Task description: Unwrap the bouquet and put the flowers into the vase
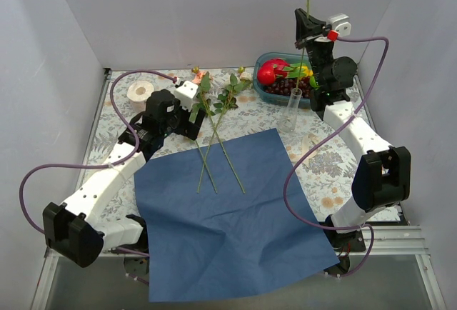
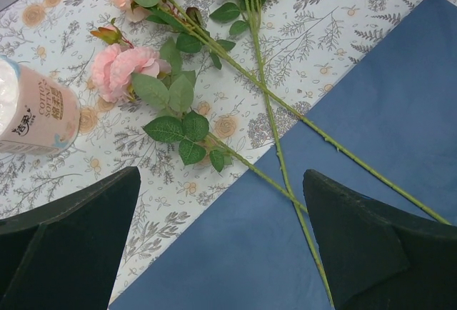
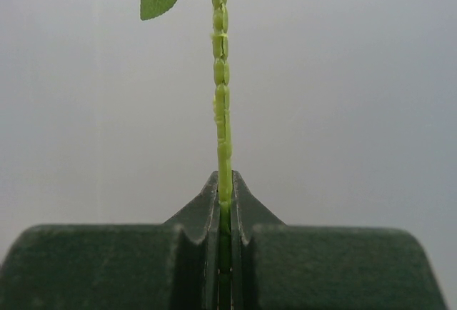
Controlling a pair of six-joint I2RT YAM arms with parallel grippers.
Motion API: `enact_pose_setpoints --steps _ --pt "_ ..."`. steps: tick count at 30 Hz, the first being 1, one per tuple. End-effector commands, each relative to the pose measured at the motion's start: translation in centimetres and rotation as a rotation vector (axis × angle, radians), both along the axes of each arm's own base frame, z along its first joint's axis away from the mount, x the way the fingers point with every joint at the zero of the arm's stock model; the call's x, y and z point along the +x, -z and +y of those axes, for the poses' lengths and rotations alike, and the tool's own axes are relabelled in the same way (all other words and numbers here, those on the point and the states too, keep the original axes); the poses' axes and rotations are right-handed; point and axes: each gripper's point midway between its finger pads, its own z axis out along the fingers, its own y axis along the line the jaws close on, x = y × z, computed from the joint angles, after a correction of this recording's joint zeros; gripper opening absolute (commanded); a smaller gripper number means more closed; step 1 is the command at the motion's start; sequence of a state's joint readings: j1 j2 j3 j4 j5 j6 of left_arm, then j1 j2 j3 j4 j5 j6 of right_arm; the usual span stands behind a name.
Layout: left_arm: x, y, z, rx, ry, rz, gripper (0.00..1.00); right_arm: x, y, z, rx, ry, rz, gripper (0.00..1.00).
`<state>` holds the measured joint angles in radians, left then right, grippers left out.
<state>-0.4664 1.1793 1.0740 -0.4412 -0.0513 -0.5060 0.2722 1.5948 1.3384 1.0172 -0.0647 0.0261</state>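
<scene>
The bouquet is undone: its blue wrapping paper lies spread flat on the table. Three flowers lie with their stems crossed over the paper's far edge, and pink roses rest on the tablecloth. My left gripper hovers open over those stems, touching nothing. My right gripper is raised high, shut on one flower's green stem, which stands upright. That stem runs down toward the clear vase. I cannot tell whether its end is inside. Its bloom is out of view.
A teal tray of fruit stands just behind the vase. A pink and white roll sits at the far left beside the roses. White walls close in the table on three sides.
</scene>
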Motion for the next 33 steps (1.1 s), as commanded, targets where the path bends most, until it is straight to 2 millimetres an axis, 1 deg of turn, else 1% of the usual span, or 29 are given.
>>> enact_pose_setpoints --steps 1,4,11,20,23,24,27,28,30,33 --pt "0.5 -1.3 0.1 -0.014 -0.005 -0.028 0.98 -0.9 -1.3 -0.7 0.015 0.011 -0.075 0.01" --pt "0.5 -1.4 0.0 -0.018 -0.002 -0.029 0.98 -0.6 -0.4 -0.8 0.013 0.014 -0.061 0.01" --pt "0.6 -1.3 -0.1 -0.020 -0.003 -0.025 0.98 -0.4 0.6 -0.8 0.011 0.013 -0.051 0.01" --pt "0.8 -1.6 0.0 -0.022 -0.010 -0.027 0.98 0.5 3.0 -1.0 0.017 0.008 -0.011 0.01" --pt "0.9 -1.7 0.0 -0.023 -0.011 -0.032 0.98 0.5 4.2 -1.0 0.015 0.002 0.003 0.01" --pt "0.9 -1.7 0.1 -0.024 -0.013 -0.032 0.98 0.7 5.4 -1.1 0.013 0.003 0.027 0.01" --pt "0.9 -1.6 0.1 -0.024 -0.014 -0.030 0.98 0.7 6.8 -1.1 0.022 0.000 0.045 0.01" --pt "0.9 -1.7 0.1 -0.025 -0.014 -0.031 0.98 0.7 8.2 -1.1 0.020 -0.003 0.066 0.01" --pt "1.0 -1.8 0.1 -0.025 -0.015 -0.034 0.98 0.3 8.8 -1.0 0.039 -0.018 0.059 0.01" --pt "1.0 -2.0 0.2 -0.023 -0.014 -0.040 0.98 0.4 10.7 -0.7 0.030 -0.037 0.098 0.01"
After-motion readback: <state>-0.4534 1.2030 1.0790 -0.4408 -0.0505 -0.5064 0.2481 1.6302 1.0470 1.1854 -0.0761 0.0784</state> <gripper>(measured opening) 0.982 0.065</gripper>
